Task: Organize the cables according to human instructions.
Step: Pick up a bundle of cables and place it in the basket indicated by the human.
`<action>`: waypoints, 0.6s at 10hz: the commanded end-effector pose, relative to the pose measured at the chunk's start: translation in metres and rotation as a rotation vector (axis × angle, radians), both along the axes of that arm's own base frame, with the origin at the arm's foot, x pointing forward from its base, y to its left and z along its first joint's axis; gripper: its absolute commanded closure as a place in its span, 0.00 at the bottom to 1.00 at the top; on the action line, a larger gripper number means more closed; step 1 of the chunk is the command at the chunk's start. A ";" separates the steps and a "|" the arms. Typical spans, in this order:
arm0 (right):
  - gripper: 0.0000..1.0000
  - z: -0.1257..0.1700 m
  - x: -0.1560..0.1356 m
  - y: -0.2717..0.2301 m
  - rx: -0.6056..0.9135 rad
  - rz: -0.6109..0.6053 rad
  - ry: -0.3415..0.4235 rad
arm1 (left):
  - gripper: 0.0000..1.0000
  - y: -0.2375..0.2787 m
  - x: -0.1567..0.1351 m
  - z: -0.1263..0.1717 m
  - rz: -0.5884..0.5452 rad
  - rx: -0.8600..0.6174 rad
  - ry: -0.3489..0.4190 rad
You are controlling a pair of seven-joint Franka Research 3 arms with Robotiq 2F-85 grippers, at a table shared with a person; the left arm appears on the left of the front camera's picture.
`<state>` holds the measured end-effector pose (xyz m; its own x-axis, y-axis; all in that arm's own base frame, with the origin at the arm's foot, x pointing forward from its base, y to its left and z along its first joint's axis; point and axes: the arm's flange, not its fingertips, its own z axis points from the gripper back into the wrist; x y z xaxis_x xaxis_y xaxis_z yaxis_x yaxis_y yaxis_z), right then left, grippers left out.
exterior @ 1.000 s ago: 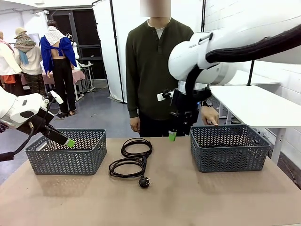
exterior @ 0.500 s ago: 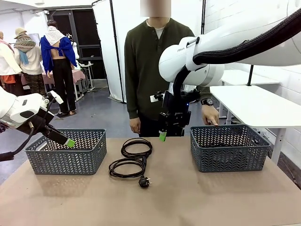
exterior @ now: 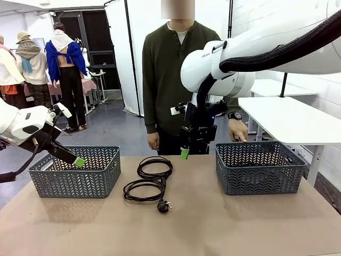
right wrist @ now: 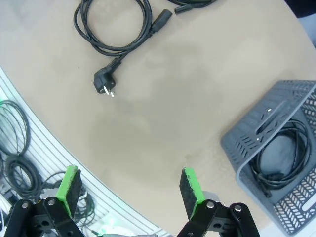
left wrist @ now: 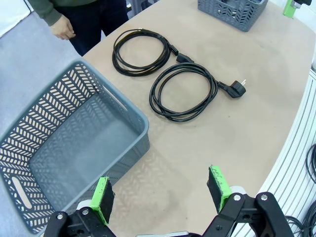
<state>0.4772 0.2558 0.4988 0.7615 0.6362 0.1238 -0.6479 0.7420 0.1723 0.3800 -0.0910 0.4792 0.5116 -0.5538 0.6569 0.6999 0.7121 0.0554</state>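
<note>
Two black coiled cables lie mid-table between the baskets: the far coil [exterior: 141,169] [left wrist: 138,73] and the near coil [exterior: 139,199] [left wrist: 152,96], which ends in a plug [exterior: 163,206] [right wrist: 103,88]. Another cable [right wrist: 266,177] lies inside the right basket [exterior: 259,166] [right wrist: 247,143]. My right gripper [exterior: 185,153] [right wrist: 129,186] hangs open and empty above the table, right of the coils. My left gripper [exterior: 79,161] [left wrist: 160,192] is open and empty over the near rim of the left basket [exterior: 74,170] [left wrist: 138,123]. The human [exterior: 176,80] stands at the far edge.
One of the person's hands [exterior: 238,130] rests by the far rim of the right basket; the other [exterior: 153,141] [left wrist: 64,32] hangs at the table's far edge. Bare tabletop [exterior: 213,224] spreads in front of the coils. A white side table [exterior: 287,120] stands at the right.
My right arm swung left, from beside the right basket toward the middle of the table, then held still. The left arm, cables and person stayed put.
</note>
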 end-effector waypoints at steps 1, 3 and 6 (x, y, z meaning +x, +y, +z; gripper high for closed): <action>0.00 -0.001 0.000 0.009 -0.033 -0.075 0.004 | 0.00 0.001 0.001 -0.001 0.009 -0.015 0.010; 0.00 -0.008 0.000 0.027 -0.099 -0.242 0.011 | 0.00 0.001 0.001 -0.001 0.009 -0.015 0.010; 0.00 -0.024 0.005 0.053 -0.119 -0.355 -0.002 | 0.00 0.001 0.001 -0.001 0.009 -0.015 0.010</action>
<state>0.4725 0.2935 0.4750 0.9241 0.3774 0.0609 -0.3817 0.9197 0.0918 0.3800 -0.0910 0.4792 0.5115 -0.5539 0.6569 0.6999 0.7121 0.0554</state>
